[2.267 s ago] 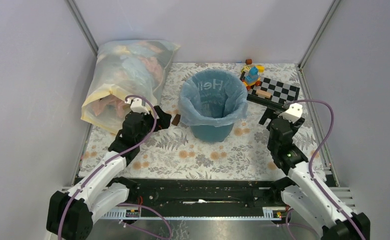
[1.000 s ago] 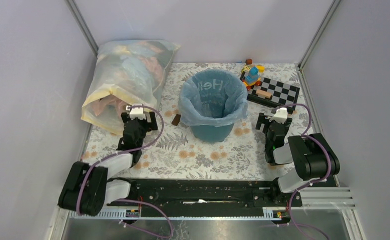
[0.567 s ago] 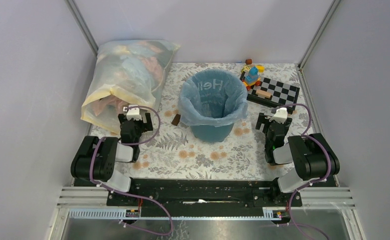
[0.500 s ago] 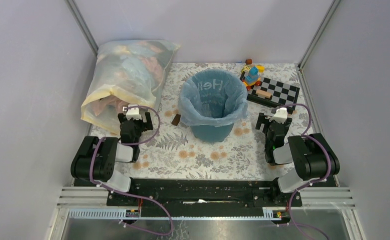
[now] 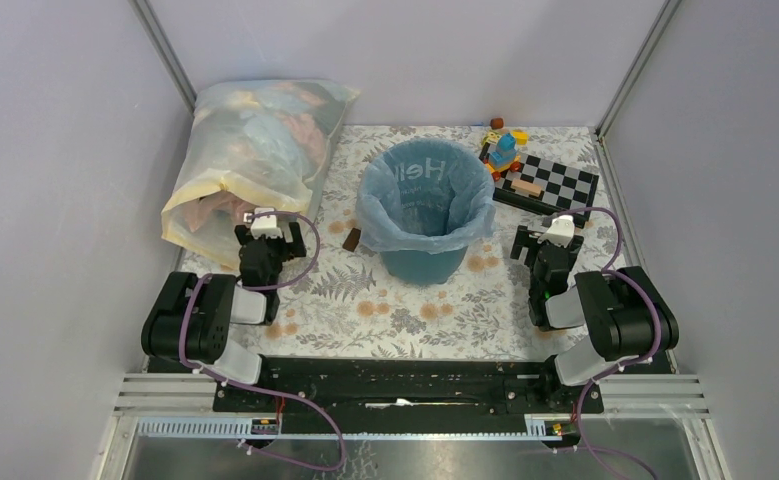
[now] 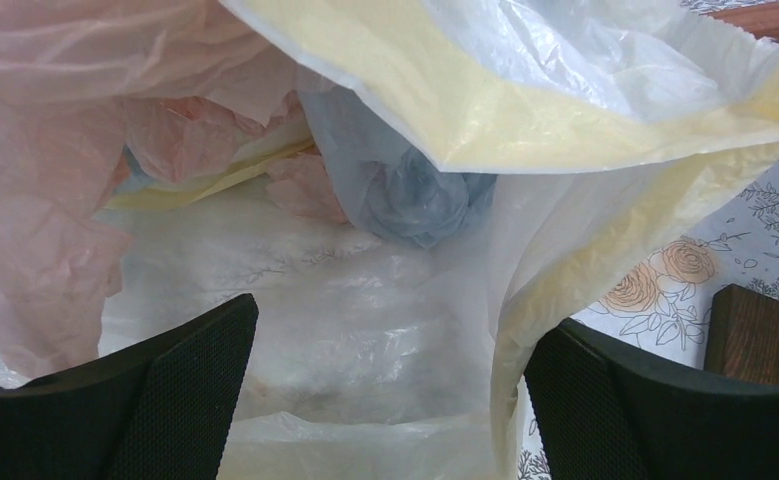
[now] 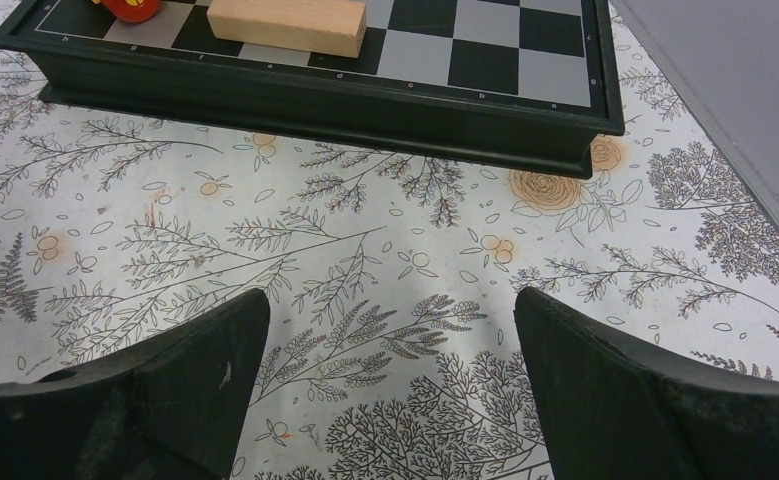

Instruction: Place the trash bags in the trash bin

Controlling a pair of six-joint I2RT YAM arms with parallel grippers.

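Grey walls (image 5: 55, 200) close off three sides of a table covered by a cloth (image 5: 405, 310) printed with ferns and flowers. Near the middle of the cloth stands the teal trash bin (image 5: 423, 262), upright. The pale-blue bag (image 5: 380, 215) sits inside it as a liner, its crinkled top folded out over the rim all the way round, with white lettering showing on the far inner wall. At the back left a big clear yellowish bag (image 5: 255, 150) stuffed with pink and blue material leans into the corner. A small brown block (image 5: 353, 239) lies on the cloth just left of the bin. At the back right a checkerboard (image 5: 555, 182) carries a pale wooden block (image 7: 287, 24), and a heap of small coloured toys (image 5: 503, 150) sits at its far end. Both arms are folded low at the near edge. The left gripper (image 5: 263, 232) points at the mouth of the clear bag, its jaws spread wide and holding nothing. The right gripper (image 5: 545, 235) hangs over bare cloth just short of the checkerboard, its jaws likewise wide apart and empty.
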